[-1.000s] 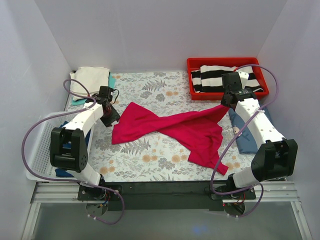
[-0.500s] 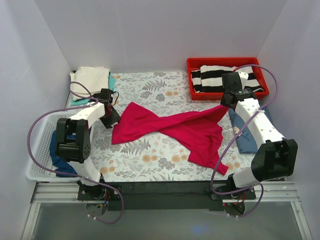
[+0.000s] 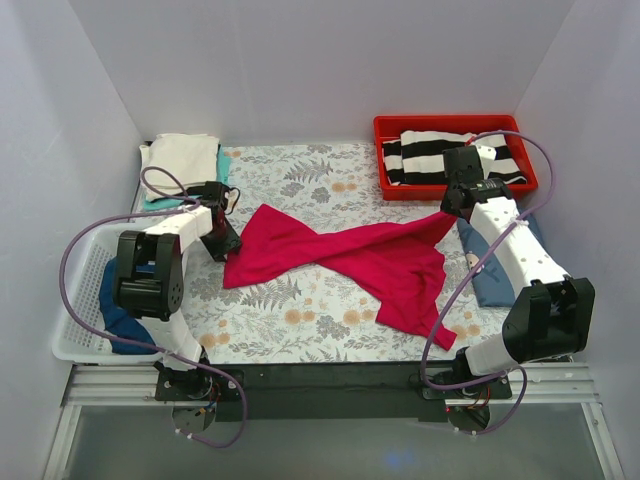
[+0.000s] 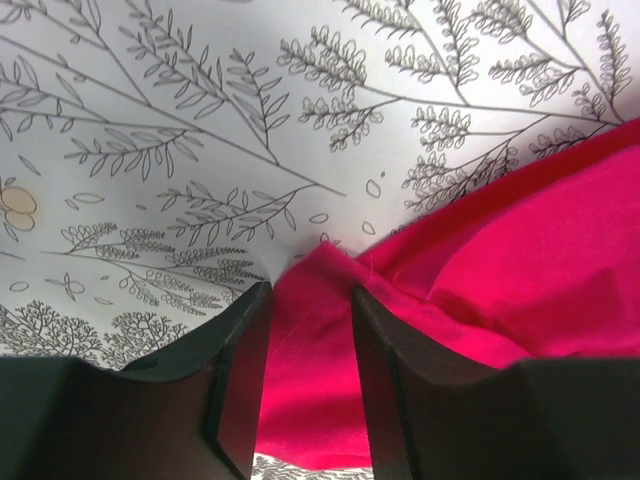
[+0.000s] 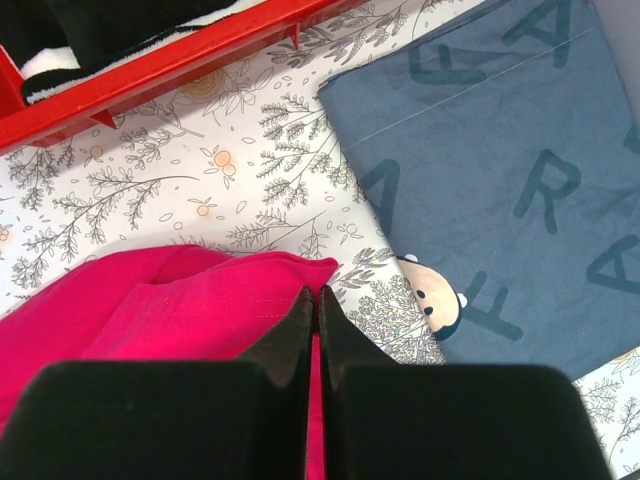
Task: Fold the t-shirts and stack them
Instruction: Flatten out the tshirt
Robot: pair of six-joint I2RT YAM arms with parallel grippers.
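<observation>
Floral tabletop (image 3: 300, 165) | flattening crimson t-shirt (image 3: 375, 262) | my right hand (image 5: 316, 296) pinches it | left hand (image 4: 310, 296) parted astride corner | next: clamp, stretch

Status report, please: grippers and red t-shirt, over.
Right gripper shut on red t-shirt corner. Left gripper open, jaws astride opposite corner. Shirt unfolded, twisted. Nothing blocks it.

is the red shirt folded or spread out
Spread out, not folded: the red t-shirt lies twisted and wrinkled in a long strip across the floral table cover, one corner pinched by the right end effector.
</observation>
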